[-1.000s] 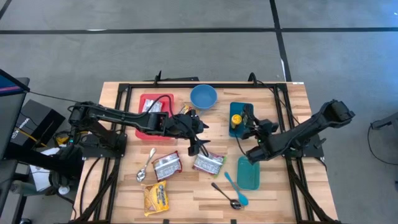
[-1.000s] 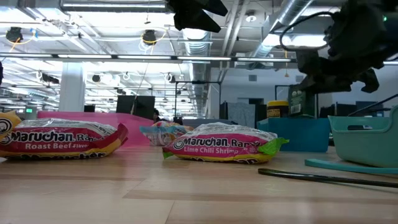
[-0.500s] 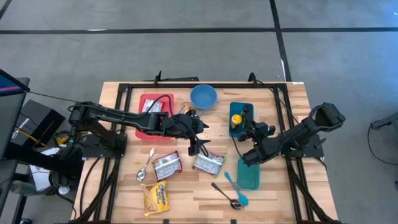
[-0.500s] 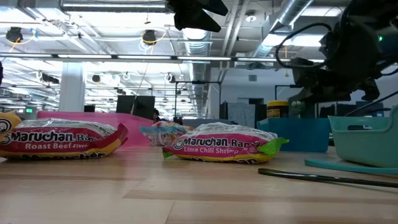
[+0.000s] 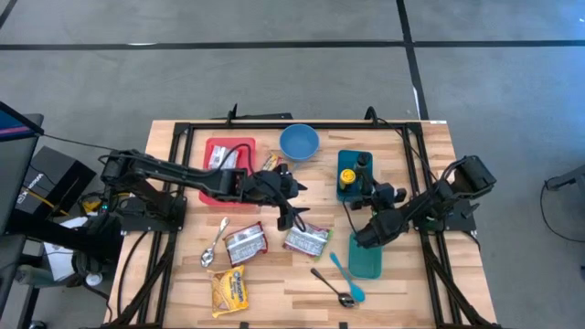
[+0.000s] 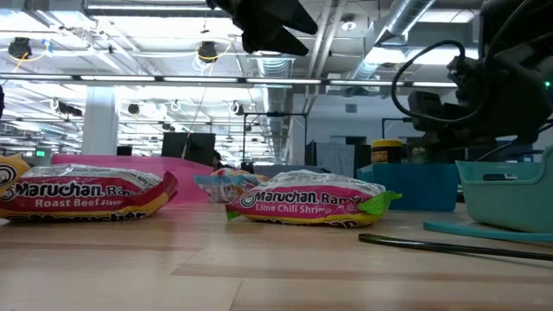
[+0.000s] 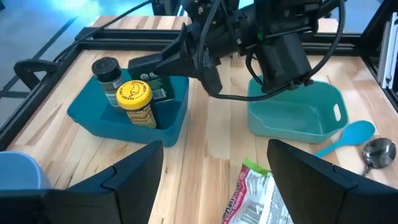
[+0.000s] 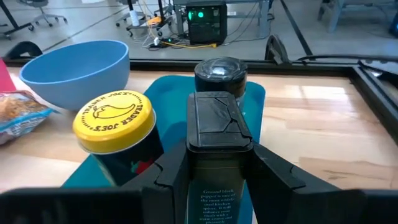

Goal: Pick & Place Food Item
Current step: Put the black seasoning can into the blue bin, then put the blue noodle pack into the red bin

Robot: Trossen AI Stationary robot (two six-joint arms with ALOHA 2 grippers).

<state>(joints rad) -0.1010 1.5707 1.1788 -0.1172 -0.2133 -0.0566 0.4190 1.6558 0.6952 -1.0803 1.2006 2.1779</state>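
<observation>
Cut off at the lower edge of the right wrist view: the black-lidded tin between the right gripper fingers, label only partly readable. Behind the tin, half hidden: a dark-capped jar. Beside it, cropped low: the yellow-lidded jar. Cut by the frame beyond the left gripper: lime chili shrimp ramen pack and metal spoon. Barely visible behind that pack in the low view: a small colourful packet, possibly a snack, too blurred to name. Cropped at that view's side: teal bin.
</observation>
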